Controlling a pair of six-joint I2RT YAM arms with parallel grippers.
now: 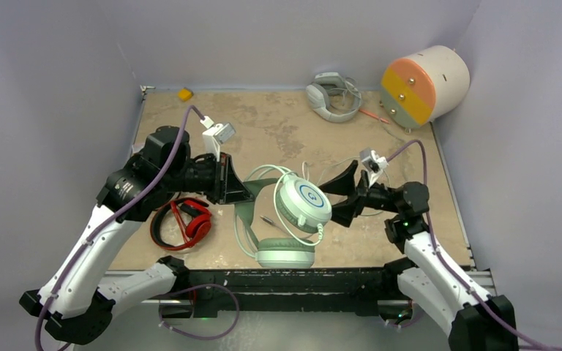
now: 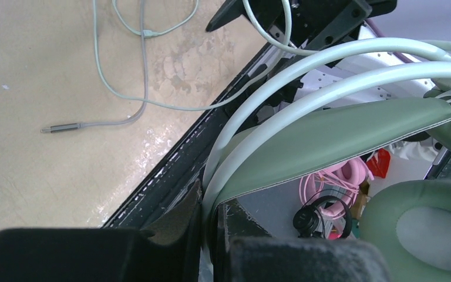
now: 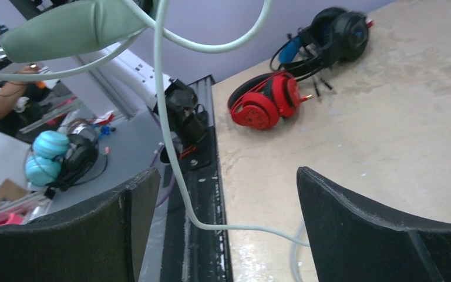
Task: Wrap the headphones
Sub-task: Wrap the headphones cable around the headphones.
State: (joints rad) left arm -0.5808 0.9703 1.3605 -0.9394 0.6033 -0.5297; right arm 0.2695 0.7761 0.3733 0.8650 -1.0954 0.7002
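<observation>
Between the wide-spread fingers of the right gripper (image 3: 228, 171) the gap is crossed by the mint-green cable (image 3: 157, 76), while free table (image 3: 387, 129) surface is found ahead, up to the red headset (image 3: 264, 104).

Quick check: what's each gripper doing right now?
Left gripper: closed on the mint-green headset, at its headband.
Right gripper: open, holding nothing; the cable hangs loose between its fingers.

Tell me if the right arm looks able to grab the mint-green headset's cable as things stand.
Probably yes. The right gripper is open, and the cable runs between its fingers with nothing in front of it. The left gripper holds the mint-green headset by its headband.
</observation>
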